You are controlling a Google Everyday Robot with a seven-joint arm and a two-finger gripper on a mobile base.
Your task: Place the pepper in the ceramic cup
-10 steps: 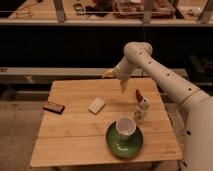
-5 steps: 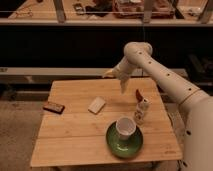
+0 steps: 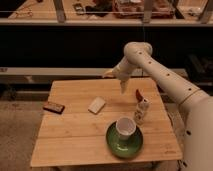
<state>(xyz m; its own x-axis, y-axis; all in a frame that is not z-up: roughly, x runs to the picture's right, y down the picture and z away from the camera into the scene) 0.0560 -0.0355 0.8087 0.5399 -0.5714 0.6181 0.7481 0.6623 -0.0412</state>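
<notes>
The pepper (image 3: 138, 94), small and dark red, lies at the right side of the wooden table (image 3: 75, 142), just behind a small white shaker bottle (image 3: 142, 111). The white ceramic cup (image 3: 125, 127) stands on a green saucer (image 3: 119, 146) near the table's front right. My gripper (image 3: 116, 81) hangs over the table's back edge, up and to the left of the pepper and apart from it. Its fingers are spread open and hold nothing. The white arm (image 3: 165, 80) reaches in from the right.
A pale rectangular block (image 3: 97, 104) lies near the table's middle, and a dark brown bar (image 3: 53, 107) near the left edge. A dark counter with shelves (image 3: 75, 45) runs behind the table. The floor lies to the left.
</notes>
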